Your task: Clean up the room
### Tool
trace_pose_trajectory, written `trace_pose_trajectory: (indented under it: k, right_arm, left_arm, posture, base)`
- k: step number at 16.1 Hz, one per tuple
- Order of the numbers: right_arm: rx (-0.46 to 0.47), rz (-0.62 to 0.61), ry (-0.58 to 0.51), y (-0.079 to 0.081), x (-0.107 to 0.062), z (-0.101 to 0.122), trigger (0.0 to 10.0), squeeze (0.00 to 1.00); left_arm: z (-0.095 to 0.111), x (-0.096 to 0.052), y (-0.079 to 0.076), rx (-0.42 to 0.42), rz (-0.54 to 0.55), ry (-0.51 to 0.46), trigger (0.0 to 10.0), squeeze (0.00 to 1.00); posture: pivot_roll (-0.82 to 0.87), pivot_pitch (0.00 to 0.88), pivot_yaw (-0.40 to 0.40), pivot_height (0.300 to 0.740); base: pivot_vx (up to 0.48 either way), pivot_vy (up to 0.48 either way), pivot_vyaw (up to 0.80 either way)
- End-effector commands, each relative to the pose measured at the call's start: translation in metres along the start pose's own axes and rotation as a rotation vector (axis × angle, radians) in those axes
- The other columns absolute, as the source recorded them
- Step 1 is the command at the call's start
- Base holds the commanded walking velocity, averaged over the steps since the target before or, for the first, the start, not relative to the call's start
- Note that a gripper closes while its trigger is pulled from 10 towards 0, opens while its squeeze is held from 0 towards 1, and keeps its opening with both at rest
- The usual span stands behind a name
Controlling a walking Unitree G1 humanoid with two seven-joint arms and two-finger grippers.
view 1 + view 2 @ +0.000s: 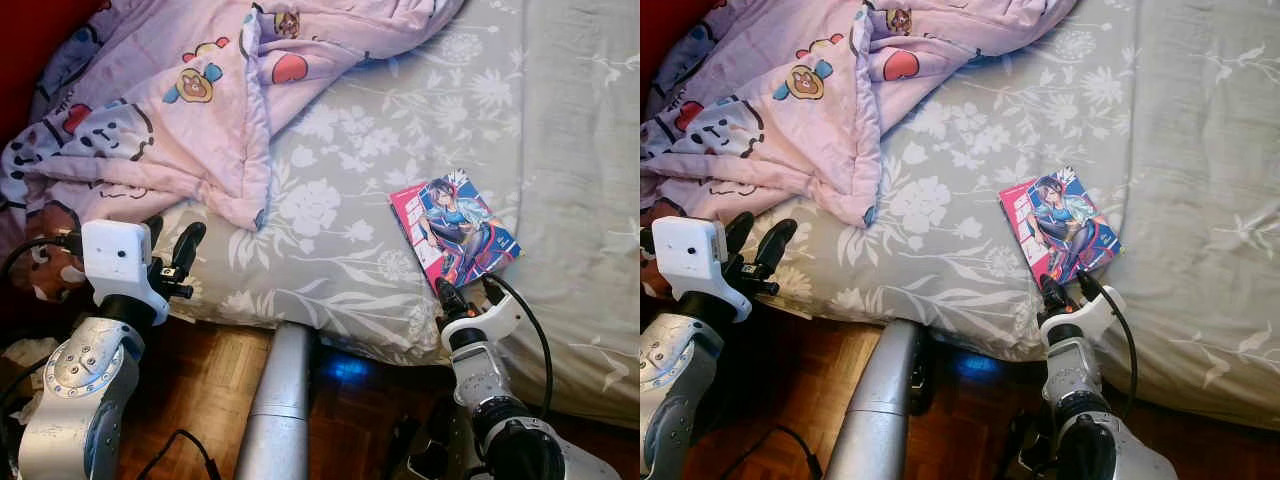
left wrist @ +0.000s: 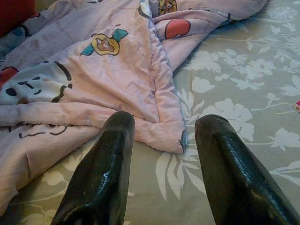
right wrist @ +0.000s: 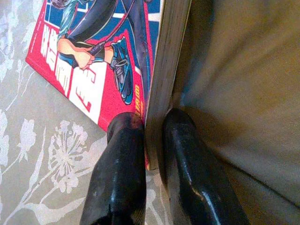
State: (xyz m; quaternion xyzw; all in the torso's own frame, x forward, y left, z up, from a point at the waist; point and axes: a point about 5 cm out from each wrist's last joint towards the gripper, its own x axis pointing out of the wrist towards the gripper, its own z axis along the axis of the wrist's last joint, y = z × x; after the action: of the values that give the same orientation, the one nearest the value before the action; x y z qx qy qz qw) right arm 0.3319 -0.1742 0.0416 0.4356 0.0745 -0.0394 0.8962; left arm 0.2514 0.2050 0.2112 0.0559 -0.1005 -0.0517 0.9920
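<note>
Two glossy black fingers (image 3: 123, 159) pinch flat book (image 1: 455, 227) edge; right gripper (image 3: 149, 154).

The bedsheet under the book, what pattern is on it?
The grey-green bedsheet carries a white flower-and-leaf print, clearest in the left eye view.

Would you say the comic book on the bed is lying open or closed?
Closed. The comic book lies flat on the bed sheet with its front cover up, and the right gripper has its jaws around the whole stacked page edge.
</note>
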Motion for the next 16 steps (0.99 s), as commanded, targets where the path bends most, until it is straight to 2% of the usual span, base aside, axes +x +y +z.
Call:
trace_pose_trajectory:
  k: [1, 6, 7, 8, 12, 16]
  right_arm:
    - [0.002, -0.035, 0.063, -0.008, -0.007, -0.016, 0.0, 0.00]
    - [0.002, -0.035, 0.063, -0.008, -0.007, -0.016, 0.0, 0.00]
    - [-0.111, -0.040, -0.040, -0.023, -0.015, 0.003, 0.0, 0.00]
    - [-0.240, -0.049, -0.176, -0.043, -0.030, 0.028, 0.0, 0.00]
    - [-0.233, -0.035, -0.170, -0.037, -0.027, 0.025, 0.0, 0.00]
    - [-0.250, -0.030, -0.176, -0.037, -0.030, 0.022, 0.0, 0.00]
  left_arm:
    - [-0.005, -0.004, 0.005, 0.002, 0.023, 0.026, 10.0, 0.00]
    - [-0.005, -0.004, 0.005, 0.002, 0.023, 0.026, 10.0, 0.00]
    - [-0.029, 0.010, 0.006, -0.036, 0.057, 0.043, 10.0, 0.00]
    - [-0.062, 0.027, 0.003, -0.078, 0.098, 0.068, 10.0, 0.00]
    - [-0.062, 0.025, 0.007, -0.071, 0.108, 0.068, 10.0, 0.00]
    - [-0.075, 0.028, 0.009, -0.058, 0.113, 0.047, 10.0, 0.00]
  posture:
    - [0.49, 0.531, 0.151, 0.606]
    - [0.49, 0.531, 0.151, 0.606]
    - [0.26, 0.250, 0.003, 0.606]
    - [0.26, 0.249, 0.003, 0.606]
    - [0.27, 0.248, 0.005, 0.606]
    - [0.26, 0.238, 0.008, 0.606]
  base:
    - [0.000, 0.000, 0.00]
    - [0.000, 0.000, 0.00]
    - [0.000, 0.000, 0.00]
    - [0.000, 0.000, 0.00]
    - [0.000, 0.000, 0.00]
    - [0.000, 0.000, 0.00]
